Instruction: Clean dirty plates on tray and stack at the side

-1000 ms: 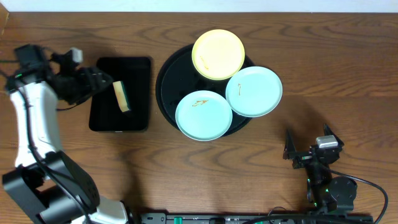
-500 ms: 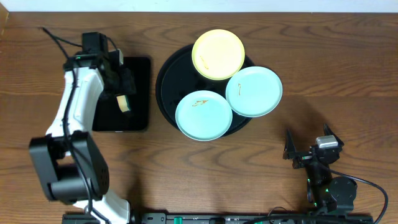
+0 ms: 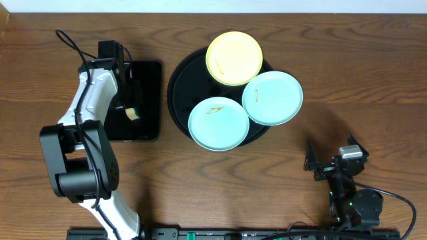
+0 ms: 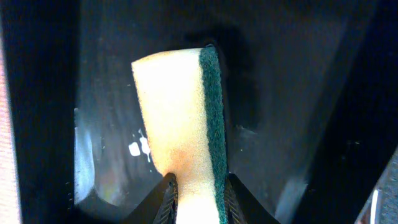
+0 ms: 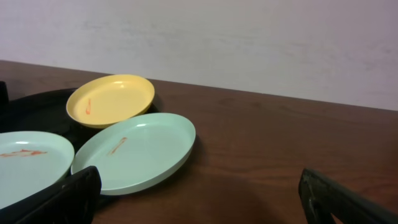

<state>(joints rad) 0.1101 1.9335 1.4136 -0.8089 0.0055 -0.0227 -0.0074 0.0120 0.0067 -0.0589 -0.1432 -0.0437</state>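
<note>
The left end effector (image 4: 198, 190) grips a sponge (image 4: 177, 118) in the rectangular tray (image 3: 151, 100).

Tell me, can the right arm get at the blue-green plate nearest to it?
Probably yes: nothing stands between that plate and the open right end effector, and nothing covers it.

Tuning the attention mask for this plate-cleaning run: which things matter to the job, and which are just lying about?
Job: yellow plate, blue-green plates, round black tray, sponge, left tool gripping it.
Lying about: rectangular black tray under the sponge, right tool, open, away from the plates.
</note>
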